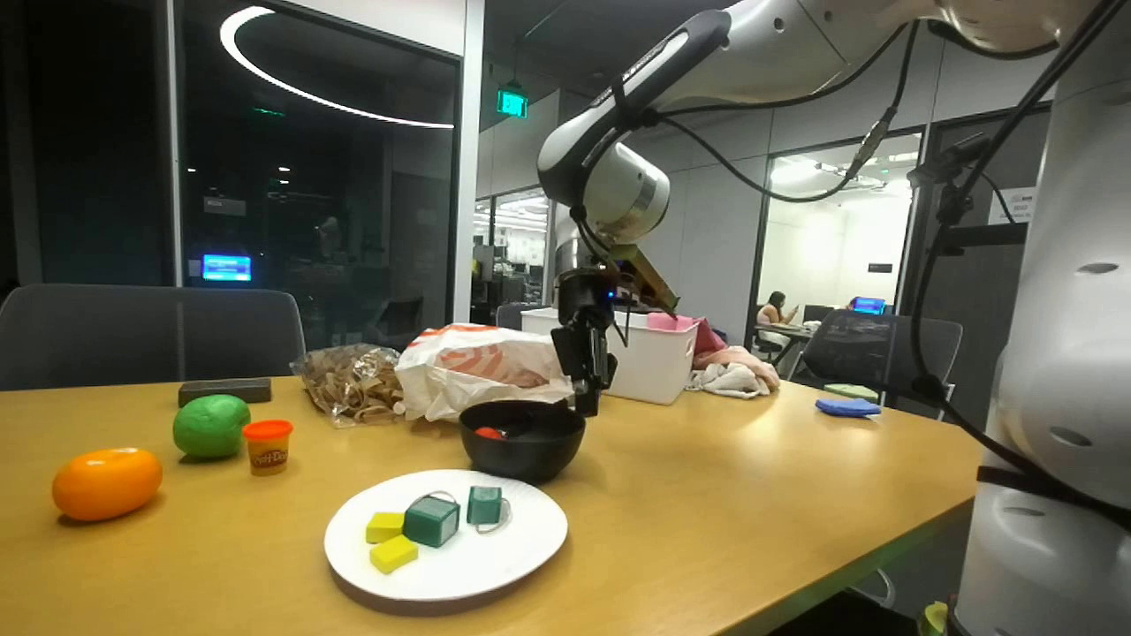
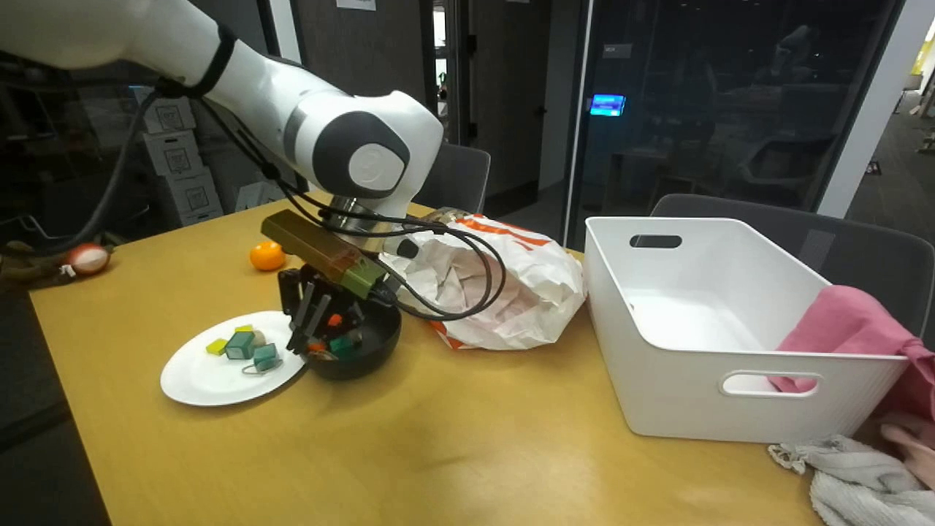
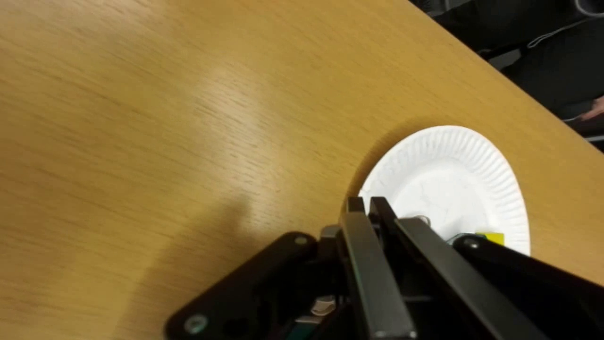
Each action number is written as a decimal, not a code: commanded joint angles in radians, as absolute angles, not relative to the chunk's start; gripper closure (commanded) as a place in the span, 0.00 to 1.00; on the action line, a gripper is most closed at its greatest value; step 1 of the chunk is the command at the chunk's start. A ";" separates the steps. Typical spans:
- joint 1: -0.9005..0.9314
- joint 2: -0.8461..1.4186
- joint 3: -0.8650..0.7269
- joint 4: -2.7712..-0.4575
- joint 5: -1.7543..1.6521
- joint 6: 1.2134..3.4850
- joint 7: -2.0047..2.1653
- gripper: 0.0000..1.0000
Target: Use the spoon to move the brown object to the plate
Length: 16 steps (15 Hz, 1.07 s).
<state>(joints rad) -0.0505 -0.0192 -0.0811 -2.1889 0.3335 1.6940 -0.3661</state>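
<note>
The round white plate (image 1: 353,556) holds two green blocks (image 1: 431,519) and two yellow blocks (image 1: 393,554); it shows in all views. The dark bowl (image 1: 521,450) stands beside it and holds red and green pieces. A small tan piece (image 3: 323,307) shows low in the wrist view; I cannot tell if it is the brown object. My gripper (image 2: 303,340) points down at the bowl's rim, beside the plate. In the wrist view its fingers (image 3: 367,205) are close together with a narrow gap. No spoon can be made out; anything between the fingers is too dark to tell.
A crumpled white bag (image 2: 504,292) lies behind the bowl. A large white bin (image 2: 628,380) stands farther along the table. An orange ball (image 1: 108,483), a green ball (image 1: 212,426) and a Play-Doh tub (image 1: 268,450) stand past the plate.
</note>
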 commanded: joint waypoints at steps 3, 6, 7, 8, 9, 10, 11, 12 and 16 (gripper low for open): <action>-0.072 0.030 -0.087 -2.117 0.361 1.599 -0.371 0.91; -0.067 0.033 -0.078 -2.120 0.317 1.639 -0.350 0.91; -0.062 0.029 -0.072 -2.127 0.292 1.668 -0.351 0.91; -0.059 0.022 -0.068 -2.133 0.274 1.688 -0.359 0.91; -0.056 0.013 -0.063 -2.138 0.266 1.704 -0.380 0.91; -0.055 0.001 -0.060 -2.142 0.261 1.711 -0.387 0.91; -0.054 -0.009 -0.057 -2.144 0.257 1.714 -0.390 0.91; -0.053 -0.023 -0.054 -2.148 0.248 1.718 -0.393 0.91; -0.045 -0.079 -0.045 -2.159 0.205 1.737 -0.411 0.91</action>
